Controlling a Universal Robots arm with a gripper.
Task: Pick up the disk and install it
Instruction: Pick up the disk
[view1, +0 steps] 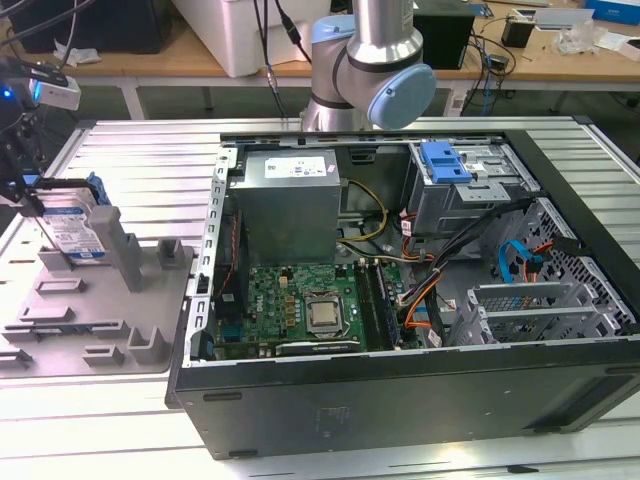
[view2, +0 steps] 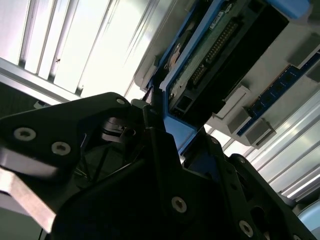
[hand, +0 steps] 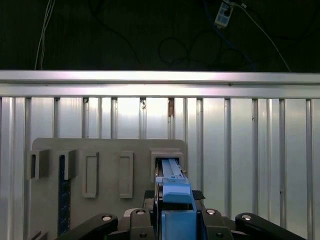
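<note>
1. The flat silver-metal disk (view1: 72, 228), with a white and blue label and a blue plastic carrier around it, stood upright on its edge in a slot of the grey plastic fixture plate (view1: 100, 330), at the exterior view's left.
2. The black gripper (view1: 30, 195) was at the disk's outer edge, on the side away from the open black computer case (view1: 400, 400).
3. In the first wrist view the gripper (hand: 175, 197) had its dark fingers (hand: 198, 195) drawn in on either side of the carrier, pinching the disk (hand: 170, 170) between them.
4. In the second wrist view the gripper (view2: 160, 120) met the carrier's blue edge, and the disk (view2: 215, 50) showed its green circuit-board face.
5. The fixture plate (hand: 100, 150) lay on the ribbed silver metal table (view1: 130, 140), just beside the case.
6. Inside the case, the green motherboard (view1: 300, 300) lay flat, and a plain blue plastic tab (view1: 445, 160) sat on top of the grey metal drive cage (view1: 470, 195).
7. The silver and pale-blue robot arm (view1: 375, 60) rose behind the case.
</note>
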